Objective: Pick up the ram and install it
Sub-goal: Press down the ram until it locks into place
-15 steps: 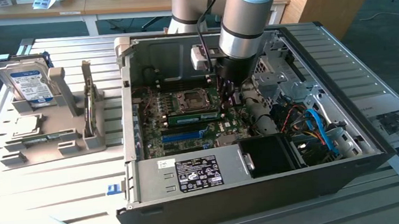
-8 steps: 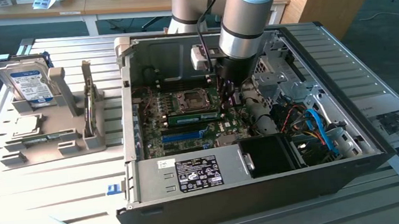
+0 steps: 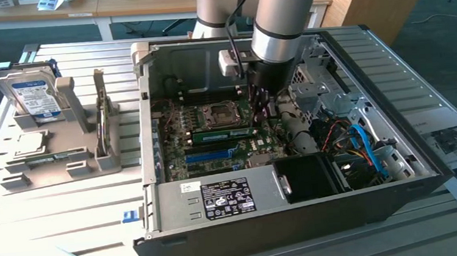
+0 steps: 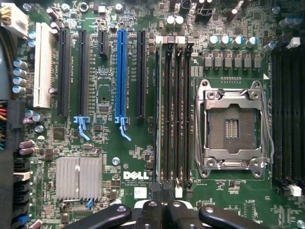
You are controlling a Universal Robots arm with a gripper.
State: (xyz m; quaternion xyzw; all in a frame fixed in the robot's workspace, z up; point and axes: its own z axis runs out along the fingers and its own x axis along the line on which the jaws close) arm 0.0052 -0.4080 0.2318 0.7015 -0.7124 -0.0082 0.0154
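Note:
The ram (image 3: 222, 134) is a long green stick standing on edge in a motherboard slot, beside the processor socket (image 3: 215, 114). In the wrist view the ram (image 4: 156, 114) shows edge-on as a thin line in the memory slot farthest from the socket (image 4: 232, 128). My gripper (image 3: 261, 98) hangs inside the computer case just above the board, at one end of the memory slots. Its black fingers (image 4: 153, 210) are pressed together over that end, so my gripper (image 4: 162, 191) is shut with nothing visible between its fingers.
The open computer case (image 3: 155, 189) has walls all round, a power supply (image 3: 217, 199) at the front, and cables and a drive cage (image 3: 332, 95) on the exterior view's right. A grey fixture (image 3: 59, 159) on the left holds a hard drive (image 3: 34, 97) and a square chip (image 3: 29, 143). A blue slot (image 4: 121, 71) lies beside the memory slots.

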